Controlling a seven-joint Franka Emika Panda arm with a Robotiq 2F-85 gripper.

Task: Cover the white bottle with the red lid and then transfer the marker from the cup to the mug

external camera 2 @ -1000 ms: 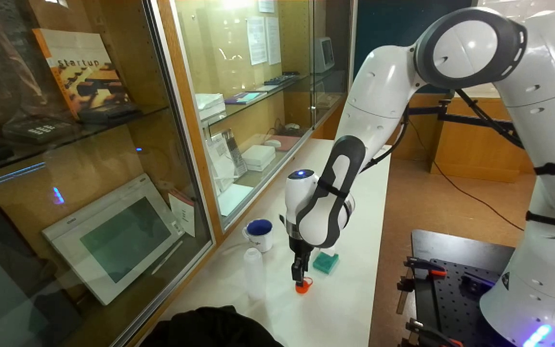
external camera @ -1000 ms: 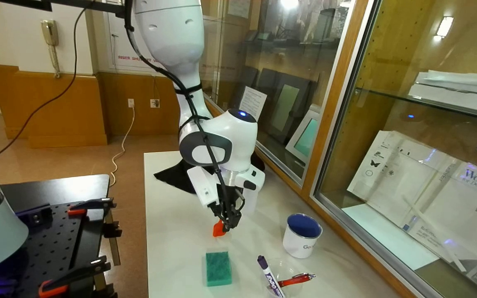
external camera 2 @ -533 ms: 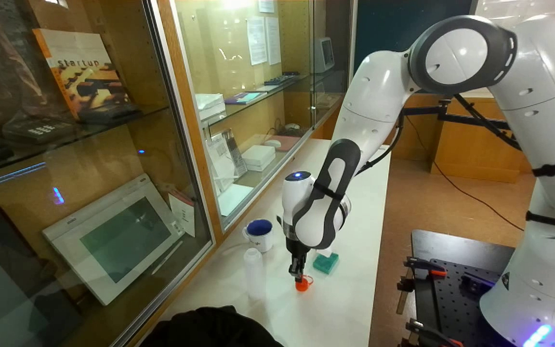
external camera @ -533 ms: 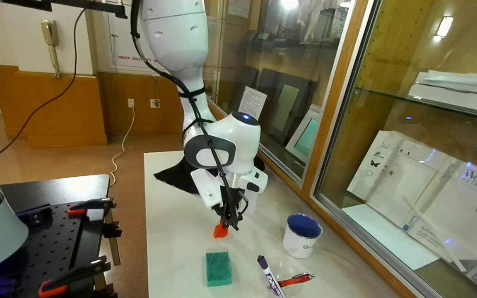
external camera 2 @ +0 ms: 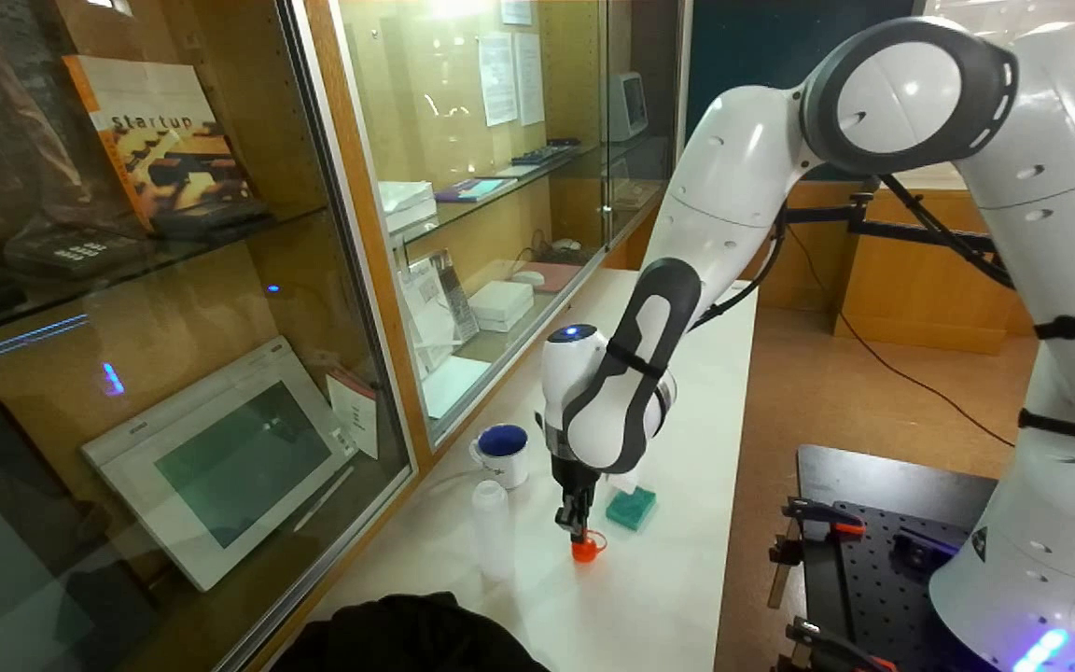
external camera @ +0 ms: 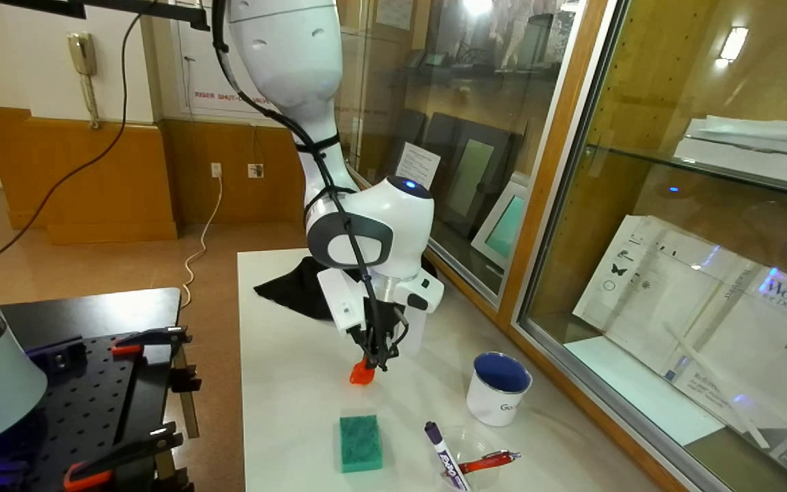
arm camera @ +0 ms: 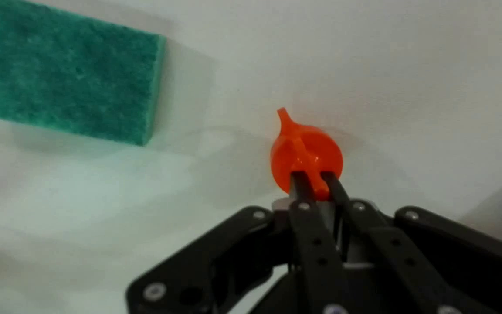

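Table [external camera 2: 649,597] below, your jaws have closed on the lid [arm camera: 306,152]; capping the bottle [external camera 2: 492,532] likely follows.

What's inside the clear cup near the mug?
In an exterior view, the marker and a red pen lean in the clear cup. The picture's lower edge cuts off the cup's bottom, hiding anything there.

This looks like an office building's hallway, with glass-fronted display cases [external camera: 549,164] and a wall phone [external camera: 83,53].
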